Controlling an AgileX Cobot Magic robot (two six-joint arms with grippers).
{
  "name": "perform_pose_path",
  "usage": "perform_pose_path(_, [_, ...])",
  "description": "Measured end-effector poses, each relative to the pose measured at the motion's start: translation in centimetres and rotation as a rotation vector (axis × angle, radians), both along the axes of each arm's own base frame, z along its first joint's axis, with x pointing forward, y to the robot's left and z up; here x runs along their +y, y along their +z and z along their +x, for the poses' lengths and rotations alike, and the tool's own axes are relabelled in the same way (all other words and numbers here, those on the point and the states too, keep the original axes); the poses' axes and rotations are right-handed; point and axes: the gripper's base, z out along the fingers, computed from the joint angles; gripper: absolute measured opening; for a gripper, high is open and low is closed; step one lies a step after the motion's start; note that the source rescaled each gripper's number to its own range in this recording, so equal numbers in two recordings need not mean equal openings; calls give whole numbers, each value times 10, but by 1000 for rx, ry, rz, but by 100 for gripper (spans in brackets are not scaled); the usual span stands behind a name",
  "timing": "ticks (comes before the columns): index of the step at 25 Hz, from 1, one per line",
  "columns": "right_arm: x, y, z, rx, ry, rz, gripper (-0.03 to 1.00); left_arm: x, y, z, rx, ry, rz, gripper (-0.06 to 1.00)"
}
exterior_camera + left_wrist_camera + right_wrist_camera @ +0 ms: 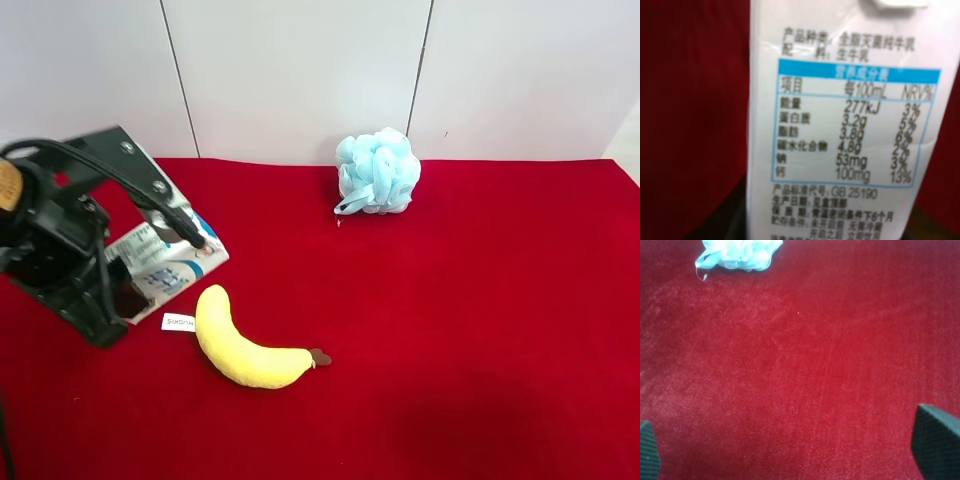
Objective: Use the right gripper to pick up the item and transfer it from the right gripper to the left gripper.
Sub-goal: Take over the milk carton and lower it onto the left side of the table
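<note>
The white drink carton (178,264) with blue print sits tilted between the fingers of my left gripper (152,282), the black arm with the looping cable at the exterior high view's left. The gripper is shut on it, well above the red cloth. The left wrist view is filled by the carton's nutrition label (850,125); the fingers do not show there. My right gripper (792,450) is open and empty, its two dark fingertips (937,440) wide apart above bare red cloth. It is out of the exterior high view.
A yellow plush banana (245,350) lies just beside the carton, toward the front. A pale blue bath puff (377,172) sits near the back wall and shows in the right wrist view (740,252). Red cloth (480,320) covers the table.
</note>
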Motion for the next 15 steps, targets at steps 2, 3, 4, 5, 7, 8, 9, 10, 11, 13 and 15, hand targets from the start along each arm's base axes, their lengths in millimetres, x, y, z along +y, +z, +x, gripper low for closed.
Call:
perform_pose_path(2, [0, 0, 0, 0, 0, 0, 99, -1, -7, 5, 15, 19, 6, 2])
perform_pose_path(3, [0, 0, 0, 0, 0, 0, 99, 0, -9, 9, 21, 36, 7, 2])
perform_pose_path(4, [0, 0, 0, 0, 0, 0, 99, 2, -12, 13, 24, 60, 5, 2])
perform_pose_path(5, [0, 0, 0, 0, 0, 0, 99, 6, -13, 18, 25, 87, 5, 2])
perform_pose_path(7, [0, 0, 0, 0, 0, 0, 99, 17, -18, 27, 36, 145, 12, 2])
perform_pose_path(8, [0, 0, 0, 0, 0, 0, 99, 23, -19, 32, 41, 175, 18, 2])
perform_pose_path(9, [0, 0, 0, 0, 0, 0, 99, 29, -20, 37, 47, 202, 23, 2])
perform_pose_path(10, [0, 0, 0, 0, 0, 0, 99, 34, -21, 42, 50, 221, 28, 2])
perform_pose_path(11, [0, 0, 0, 0, 0, 0, 99, 39, -22, 48, 52, 244, 32, 2])
perform_pose_path(13, [0, 0, 0, 0, 0, 0, 99, 48, -21, 62, 50, 289, 30, 2])
perform_pose_path(15, [0, 0, 0, 0, 0, 0, 99, 55, -21, 77, 58, 338, 20, 2])
